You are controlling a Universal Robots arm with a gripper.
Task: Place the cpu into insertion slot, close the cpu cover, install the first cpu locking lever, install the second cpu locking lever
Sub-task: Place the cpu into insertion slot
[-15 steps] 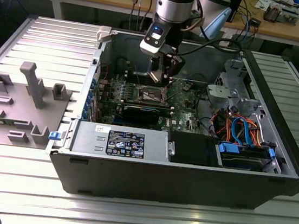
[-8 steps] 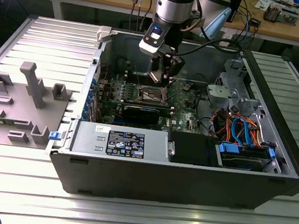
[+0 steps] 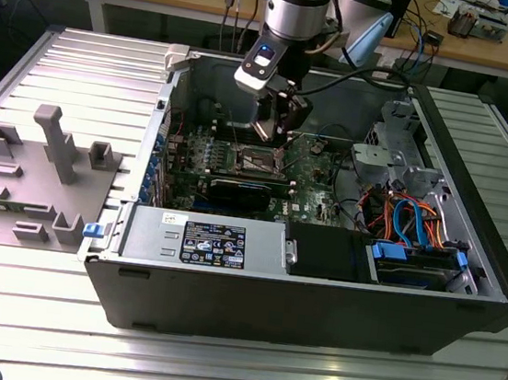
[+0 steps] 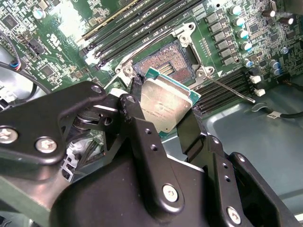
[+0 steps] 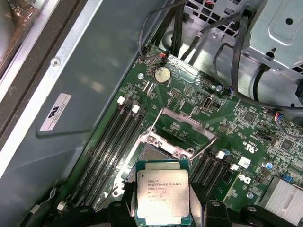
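My gripper [image 4: 165, 109] is shut on the cpu [image 4: 166, 102], a square chip with a dull silver top, held by two opposite edges between black fingers [image 4: 134, 101]. In the first wrist view the cpu [image 5: 162, 191] hangs a little above the insertion slot [image 5: 157, 153], partly overlapping it. The insertion slot [image 4: 164, 59] lies bare, its contact field showing. The cpu cover [image 5: 183, 128] stands swung open at the slot's far side. A thin metal locking lever [image 4: 232, 90] sticks out beside the slot. In the exterior view the gripper [image 3: 276, 126] hovers over the green circuit board [image 3: 316, 174] inside the open computer case.
Long black memory slots [image 5: 111, 142] flank the socket on both sides. A power supply box [image 3: 215, 241] sits at the case front, with a drive cage [image 3: 394, 142] and blue and orange cables [image 3: 408, 218] at the exterior view's right. A grey fixture [image 3: 44, 164] lies outside the case.
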